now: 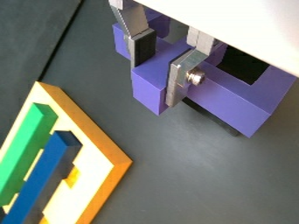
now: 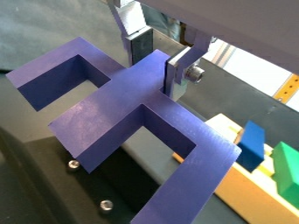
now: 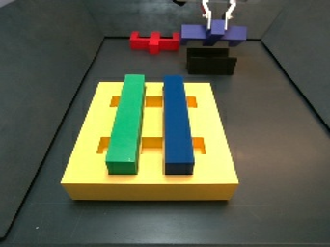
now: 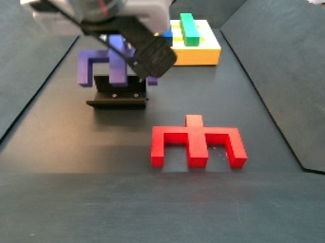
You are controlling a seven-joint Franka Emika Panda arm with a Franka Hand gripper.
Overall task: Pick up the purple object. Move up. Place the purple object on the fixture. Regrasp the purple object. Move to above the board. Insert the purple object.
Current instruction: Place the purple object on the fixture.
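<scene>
Claw (image 3: 219,21) clamped on purple object's (image 3: 211,34) central tab, just above fixture (image 3: 211,62) at far end. Red block (image 3: 153,41) left, board (image 3: 152,135) nearer. Step: likely placing on fixture. Next: lower squarely between walls, release.

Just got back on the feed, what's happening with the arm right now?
The gripper is at the far end of the floor, its jaws closed on the central tab of the purple object. In a side view the purple object sits just above or on the fixture; contact cannot be judged. The board is apart from them, with its green bar and blue bar in place. A red block lies untouched on the floor.
</scene>
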